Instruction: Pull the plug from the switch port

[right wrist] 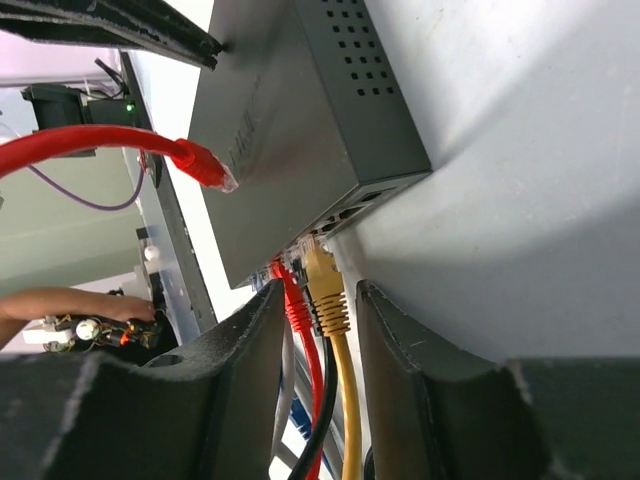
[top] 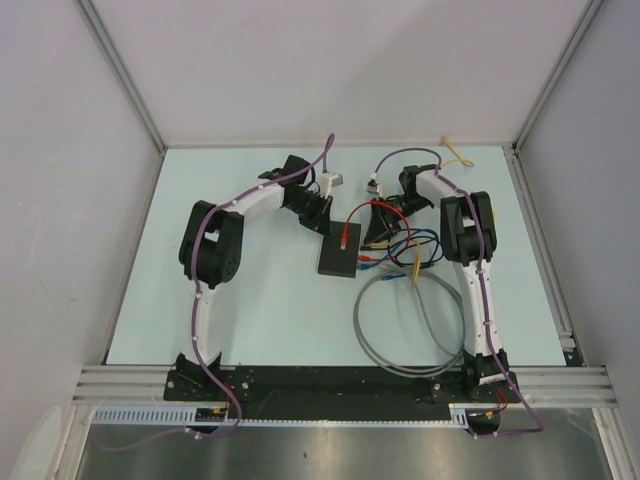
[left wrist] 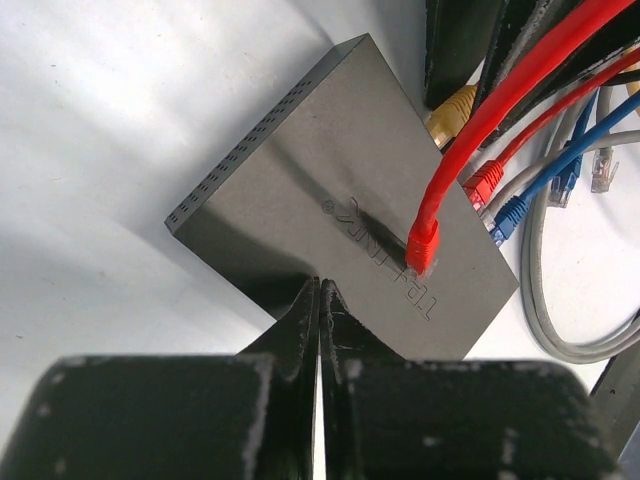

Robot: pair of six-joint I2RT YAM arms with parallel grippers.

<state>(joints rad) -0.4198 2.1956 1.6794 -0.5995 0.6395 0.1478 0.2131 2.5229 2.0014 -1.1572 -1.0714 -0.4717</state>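
I'm pinning the TP-Link switch point(top: 337, 256), lying mid-way across the table point(top: 260, 310), with my left gripper point(left wrist: 320, 292) pressed together. My right gripper point(right wrist: 320, 295) is straddling, spread, the yellow plug point(right wrist: 326, 285), still seated, so pulling remains.

**Table** point(top: 250, 310): flat, matte, pale blue-green top, enclosed by white wall panels point(top: 330, 60) on three sides.

Lying on it:
- One small flat matte-black rectangular switch point(top: 337, 256), near the centre, socket edge facing right.
- One grey round cable point(top: 357, 318), laid in a wide loop towards the right front.
- Thin blue cables point(top: 420, 237), looped just right of the switch.
- One short yellow strip point(top: 457, 153), at the far right corner.
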